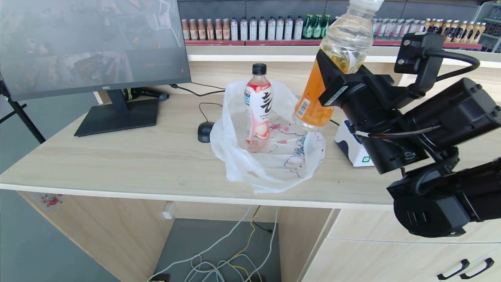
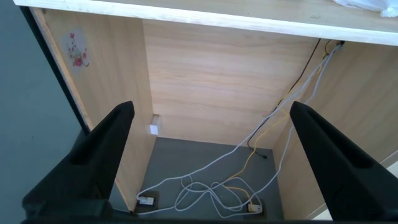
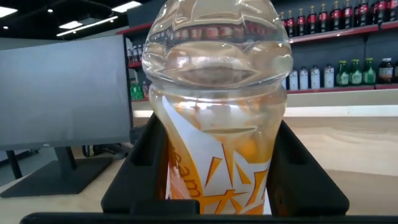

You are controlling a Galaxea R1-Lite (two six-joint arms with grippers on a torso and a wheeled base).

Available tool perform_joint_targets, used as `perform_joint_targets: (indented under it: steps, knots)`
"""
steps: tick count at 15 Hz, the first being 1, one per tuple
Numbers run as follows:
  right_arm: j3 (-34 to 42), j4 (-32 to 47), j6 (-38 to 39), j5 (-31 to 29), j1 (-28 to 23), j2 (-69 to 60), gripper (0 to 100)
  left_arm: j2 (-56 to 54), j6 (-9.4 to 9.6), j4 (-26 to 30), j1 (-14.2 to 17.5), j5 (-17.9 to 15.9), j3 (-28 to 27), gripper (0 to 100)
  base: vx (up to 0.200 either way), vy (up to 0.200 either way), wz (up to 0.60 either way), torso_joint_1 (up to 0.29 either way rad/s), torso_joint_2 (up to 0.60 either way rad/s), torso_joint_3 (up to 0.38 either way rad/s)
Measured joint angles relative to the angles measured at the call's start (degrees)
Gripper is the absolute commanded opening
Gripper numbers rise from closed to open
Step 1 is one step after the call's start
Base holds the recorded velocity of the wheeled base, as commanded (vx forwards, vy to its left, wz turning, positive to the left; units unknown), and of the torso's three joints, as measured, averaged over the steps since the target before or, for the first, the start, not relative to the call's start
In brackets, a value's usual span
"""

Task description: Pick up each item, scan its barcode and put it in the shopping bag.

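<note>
Wood-grain table (image 1: 117, 164) carries it all, with the shopping bag (image 1: 274, 172) lying open near its front edge and a dark monitor (image 1: 90, 43) well to the bag's left. Our right hand (image 1: 332, 64) is clamped round the orange drink bottle (image 1: 313, 105), which hangs tilted, cap up, its base above the bag's right rim. A pink bottle (image 1: 258, 109) stands upright inside the bag. A white box (image 1: 352, 150), likely the scanner, sits just right of the bag.

We judge the bagging step is next: lower the bottle clear of the pink one. From the head we see the barcode label. From the right wrist we see both fingers (image 3: 305, 168) hugging the bottle's sides. From the left wrist we see our left hand (image 2: 211, 109) spread wide and empty, below the bag's level, facing loose cables (image 2: 217, 186).
</note>
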Motion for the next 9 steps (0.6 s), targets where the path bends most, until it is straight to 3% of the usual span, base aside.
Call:
perform_joint_targets:
  steps: [9]
  knots:
    - [-5.1, 0.0, 0.0, 0.0, 1.0, 8.4, 0, 0.0, 0.0, 0.0, 0.0, 0.0, 0.0, 100, 0.0, 0.0, 0.0, 0.0, 0.0, 0.0]
